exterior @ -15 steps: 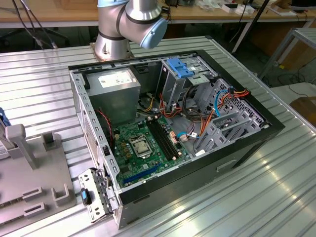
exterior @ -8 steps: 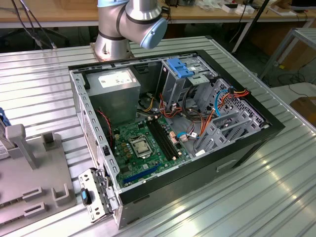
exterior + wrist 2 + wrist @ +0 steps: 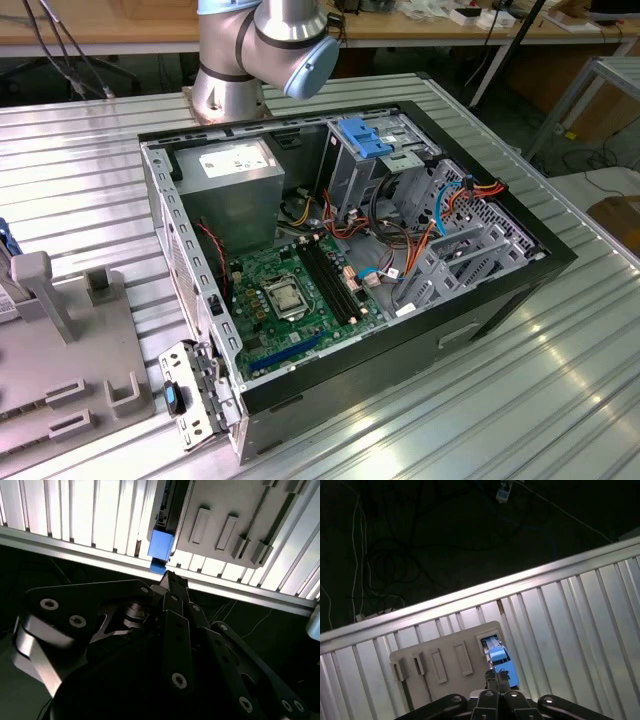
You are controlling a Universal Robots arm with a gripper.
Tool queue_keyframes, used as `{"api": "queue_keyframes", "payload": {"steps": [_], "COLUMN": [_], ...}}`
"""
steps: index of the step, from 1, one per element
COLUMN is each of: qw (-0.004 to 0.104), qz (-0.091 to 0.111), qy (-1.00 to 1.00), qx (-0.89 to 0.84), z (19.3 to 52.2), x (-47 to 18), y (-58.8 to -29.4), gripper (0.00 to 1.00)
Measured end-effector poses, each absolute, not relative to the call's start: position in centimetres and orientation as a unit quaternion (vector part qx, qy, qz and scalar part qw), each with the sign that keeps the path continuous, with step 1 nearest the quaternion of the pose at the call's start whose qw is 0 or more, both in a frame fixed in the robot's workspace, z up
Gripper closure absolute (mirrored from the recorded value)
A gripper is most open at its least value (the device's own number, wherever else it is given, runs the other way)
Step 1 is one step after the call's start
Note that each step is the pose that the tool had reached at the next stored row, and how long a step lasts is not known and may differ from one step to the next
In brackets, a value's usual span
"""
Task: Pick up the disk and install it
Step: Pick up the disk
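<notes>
Saw jaws (image 3: pixel 498 676) clenched, gripping nothing. Found disk (image 3: pixel 501 664) parked in end slot of grey holder (image 3: pixel 447 687) on desk (image 3: pixel 570 630), just past tips at 12 o'clock, long axis approx in line w/ approach. In exterior view, spotted open PC case (image 3: pixel 400 345) at 3 o'clock of holder, mobo (image 3: pixel 290 290) inside.

The disk (image 3: pixel 501 664), blue-railed with a dark body, stands upright in a grey holder's (image 3: pixel 445 665) slot.
</notes>
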State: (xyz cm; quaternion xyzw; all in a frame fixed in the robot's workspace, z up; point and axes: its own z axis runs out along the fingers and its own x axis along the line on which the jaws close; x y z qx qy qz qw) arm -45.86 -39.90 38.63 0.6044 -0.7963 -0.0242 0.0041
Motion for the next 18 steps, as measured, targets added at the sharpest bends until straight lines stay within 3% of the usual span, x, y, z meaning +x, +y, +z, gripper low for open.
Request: {"api": "queue_keyframes", "payload": {"steps": [7,18], "qw": [0.005,-0.003], "qz": [-0.024,-0.012], "qy": [-0.757,-0.718], "qx": [0.652,0.696], "z": [38.59,37.87], "x": [-45.85,-45.54], "y": [-39.90,-39.90], "gripper": [0.89,0.89]}}
